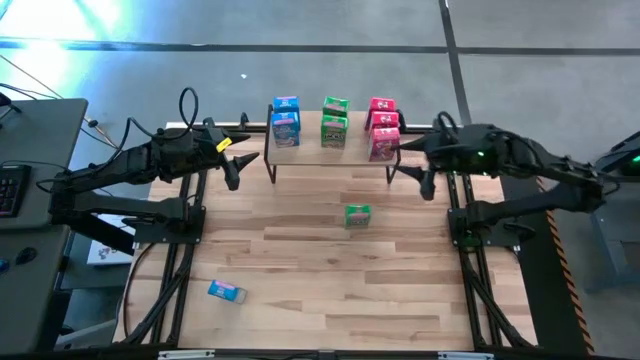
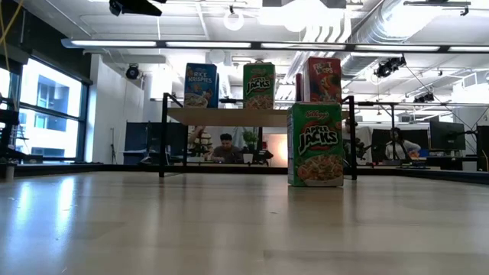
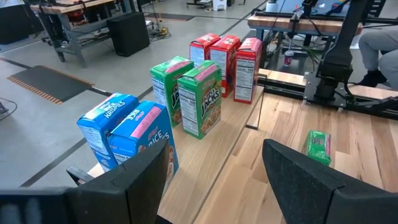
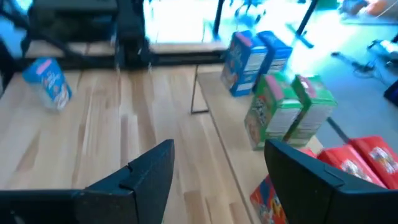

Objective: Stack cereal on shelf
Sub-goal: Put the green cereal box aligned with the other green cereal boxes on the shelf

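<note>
The shelf (image 1: 310,152) stands at the table's far edge and carries two blue boxes (image 1: 285,118), two green boxes (image 1: 334,120) and three pink-red boxes (image 1: 382,125), all upright. One green box (image 1: 357,215) stands alone on the tabletop in front of the shelf, and the low view shows it upright (image 2: 315,145). A third blue box (image 1: 227,291) lies near the table's left near corner. My left gripper (image 1: 235,165) hovers open off the shelf's left end. My right gripper (image 1: 425,172) hovers open off its right end.
Bare wooden tabletop (image 1: 330,270) spreads between the shelf and the near edge. Black arm frames (image 1: 180,260) run along both sides of the table. Beyond the table, a person (image 2: 225,147) sits at a desk in the room.
</note>
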Robot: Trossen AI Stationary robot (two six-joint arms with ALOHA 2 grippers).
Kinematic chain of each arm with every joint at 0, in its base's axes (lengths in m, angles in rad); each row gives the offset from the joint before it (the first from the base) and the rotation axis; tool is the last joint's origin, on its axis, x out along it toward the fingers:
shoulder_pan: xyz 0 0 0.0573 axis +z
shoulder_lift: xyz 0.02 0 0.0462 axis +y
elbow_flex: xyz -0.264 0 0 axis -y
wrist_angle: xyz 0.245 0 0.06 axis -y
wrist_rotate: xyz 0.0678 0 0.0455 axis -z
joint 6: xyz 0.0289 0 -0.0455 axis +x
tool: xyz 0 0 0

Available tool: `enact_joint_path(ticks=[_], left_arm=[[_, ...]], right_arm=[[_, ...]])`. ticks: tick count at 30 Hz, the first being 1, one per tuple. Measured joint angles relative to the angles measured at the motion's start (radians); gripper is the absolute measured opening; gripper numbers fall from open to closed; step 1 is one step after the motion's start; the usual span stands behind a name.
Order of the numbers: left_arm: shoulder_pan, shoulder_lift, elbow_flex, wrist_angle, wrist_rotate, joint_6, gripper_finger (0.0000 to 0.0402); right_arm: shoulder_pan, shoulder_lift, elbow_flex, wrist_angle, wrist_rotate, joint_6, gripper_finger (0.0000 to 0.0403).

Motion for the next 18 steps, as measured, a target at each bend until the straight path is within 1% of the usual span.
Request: enact_joint_path(ticks=[4,8,13,18], left_arm=[[0.000,0.000,0.000,0.000,0.000,0.000,0.0250],[0.000,0.000,0.000,0.000,0.000,0.000,0.0250],[0.000,0.000,0.000,0.000,0.000,0.000,0.0250],[0.000,0.000,0.000,0.000,0.000,0.000,0.0250]], right_arm=[[-0.005,-0.170,-0.202,0.165,0.003,0.007,0.0242],[-0.005,-0.305,-0.346,0.255,0.009,0.021,0.0242],[-0.005,-0.432,-0.470,0.342,0.011,0.063,0.0242],[-0.005,-0.508,-0.569,0.435,0.014,0.099,0.0242]])
